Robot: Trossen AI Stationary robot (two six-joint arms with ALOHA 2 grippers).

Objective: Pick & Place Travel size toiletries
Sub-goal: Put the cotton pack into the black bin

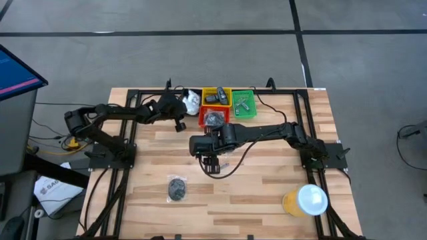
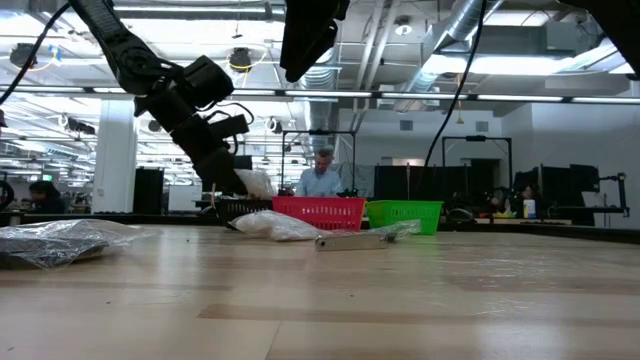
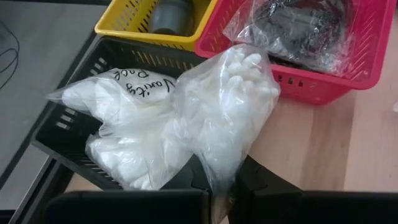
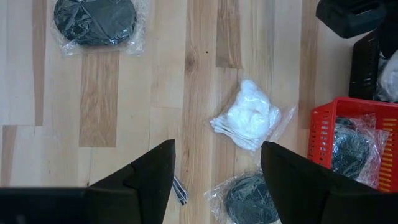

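Note:
My left gripper point(image 3: 217, 182) is shut on a clear packet of white pieces point(image 3: 227, 106), over the near corner of the black bin point(image 3: 68, 134) at the table's far side. White packets point(image 3: 124, 118) lie in that bin. My right gripper point(image 4: 217, 155) hangs open above the table's middle point(image 1: 210, 162), touching nothing. Below it lie a white packet point(image 4: 245, 121), a dark disc in plastic point(image 4: 249, 199) and a little silvery tube point(image 4: 179, 190). Another wrapped disc point(image 1: 177, 189) lies nearer the front edge. My left gripper pinches the packet's bunched plastic end point(image 3: 214, 171) between its two fingers. The fingers slant down toward the right. The full part of the packet stands out beyond the fingertips. Whether it rests against the packets in the bin, I cannot tell.
A red bin point(image 3: 323, 68) with a wrapped dark item stands in front of a yellow bin point(image 3: 134, 22); the yellow bin and a green bin point(image 1: 243, 103) stand side by side at the far edge. An orange cup with a white lid point(image 1: 305, 201) stands at the near right. People show in the room beyond.

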